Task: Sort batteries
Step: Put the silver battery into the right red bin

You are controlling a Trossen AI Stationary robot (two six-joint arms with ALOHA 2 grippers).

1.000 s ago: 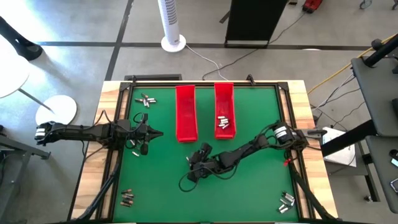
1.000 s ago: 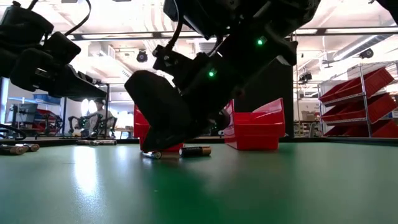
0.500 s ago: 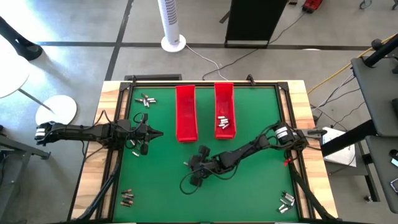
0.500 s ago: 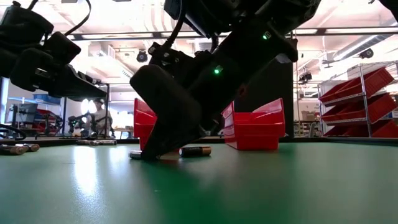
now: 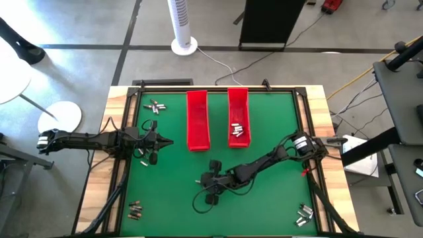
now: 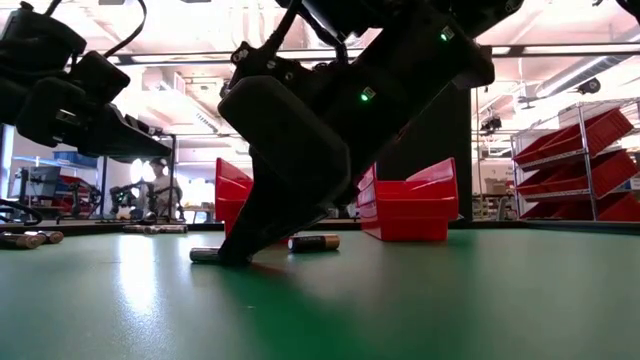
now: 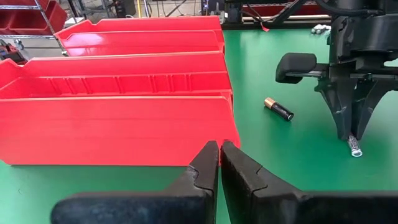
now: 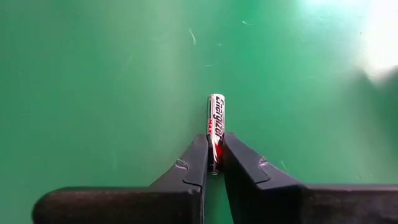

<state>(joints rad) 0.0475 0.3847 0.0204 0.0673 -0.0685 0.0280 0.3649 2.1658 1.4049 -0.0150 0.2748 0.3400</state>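
Note:
A silvery battery (image 8: 216,119) lies on the green mat (image 5: 264,192) near the table's middle, with my right gripper (image 8: 214,163) shut on one end of it; it also shows in the low view (image 6: 205,255). A darker battery (image 7: 278,108) with a gold end lies on its side just beyond it. Two long red trays (image 5: 197,119) (image 5: 238,118) stand at the far middle, and the right one holds a few silvery batteries (image 5: 238,129). My left gripper (image 7: 220,152) hovers shut at the table's left, to the left of the trays. My right gripper pinches the silvery battery's end nearest the wrist (image 8: 215,149) between its two fingertips (image 8: 200,155). The fingers slant down from the table's right side and lie along the battery. The battery lies level on the mat, and most of its length (image 6: 203,255) sticks out past the fingertips.
Small heaps of batteries lie at the far left (image 5: 155,106), the near left corner (image 5: 135,210) and the near right corner (image 5: 304,213). Open green mat lies between them. A black frame (image 5: 125,132) borders the mat.
My right gripper has moved toward the table's near edge, rolling and tipping as it went. The silvery battery has slid along the mat with it, away from the darker battery, which has stayed where it was.

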